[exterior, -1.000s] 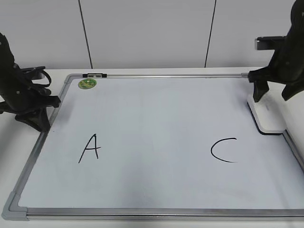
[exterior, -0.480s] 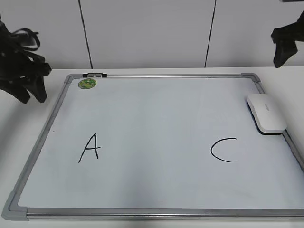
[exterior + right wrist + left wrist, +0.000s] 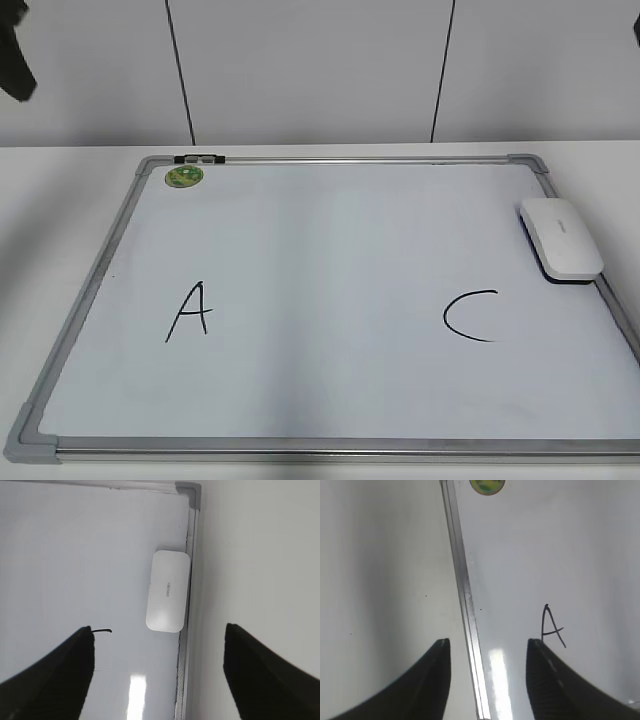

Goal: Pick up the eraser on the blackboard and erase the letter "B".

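The blackboard (image 3: 330,250) lies flat on the table and bears a black "A" (image 3: 190,312) and a black "C" (image 3: 470,316). No letter "B" shows; the board between them is blank. The white eraser (image 3: 561,238) lies on the board's right edge, alone. In the right wrist view my right gripper (image 3: 158,628) is open wide, high above the eraser (image 3: 168,591). In the left wrist view my left gripper (image 3: 488,642) is open and empty, high over the board's left frame (image 3: 462,575), with the "A" (image 3: 551,627) to its right.
A round green sticker (image 3: 184,177) sits at the board's far left corner and shows in the left wrist view (image 3: 487,485). White table surrounds the board. A dark piece of the left arm (image 3: 14,50) shows at the top left edge. A paneled wall stands behind.
Both arms have risen up and outward, almost out of the exterior view. The right gripper has come away from the eraser, which stays at the board's right edge.
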Motion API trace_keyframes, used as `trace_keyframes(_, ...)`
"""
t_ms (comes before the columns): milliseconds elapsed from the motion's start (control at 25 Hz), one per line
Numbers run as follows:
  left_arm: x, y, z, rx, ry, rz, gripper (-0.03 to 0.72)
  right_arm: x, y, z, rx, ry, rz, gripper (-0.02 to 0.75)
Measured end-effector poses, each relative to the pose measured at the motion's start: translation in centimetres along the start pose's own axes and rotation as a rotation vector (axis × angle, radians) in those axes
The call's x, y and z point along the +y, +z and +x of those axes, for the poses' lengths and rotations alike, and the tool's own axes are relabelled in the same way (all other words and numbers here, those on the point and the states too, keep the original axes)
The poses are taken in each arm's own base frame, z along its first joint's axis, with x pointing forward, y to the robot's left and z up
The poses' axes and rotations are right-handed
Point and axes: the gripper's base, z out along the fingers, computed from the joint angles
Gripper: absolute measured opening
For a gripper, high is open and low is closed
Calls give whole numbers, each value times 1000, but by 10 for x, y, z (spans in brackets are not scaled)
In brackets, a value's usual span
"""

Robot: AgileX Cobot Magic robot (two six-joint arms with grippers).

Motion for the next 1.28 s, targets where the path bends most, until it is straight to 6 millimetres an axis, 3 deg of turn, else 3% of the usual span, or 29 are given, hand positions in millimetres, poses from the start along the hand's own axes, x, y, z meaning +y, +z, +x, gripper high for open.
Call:
trace_keyframes(160,-11,-53,29,-89,19,2,375,3,-39,18,-75,-3,1,595)
trace_keyframes(320,-17,-88,72,-134,27,1,374,7,-70,51,-115,-4,1,594)
trace_keyframes(600,-23,-119,157,-185,37,4,374,14,-94,123,-124,-6,-1,594)
trace_keyframes(760,-27,-116,201,-180,65,19,374,18,-102,174,-149,-8,3,594)
trace_keyframes(960,-23,-97,248,-142,82,4,374,23,-106,235,-203,-11,9,593)
trace_keyframes(1160,-18,-75,286,-140,80,-5,374,24,-89,283,-206,-18,41,593)
trace_keyframes(1280,-15,-65,300,-159,83,-20,374,23,-74,300,-178,-20,53,593)
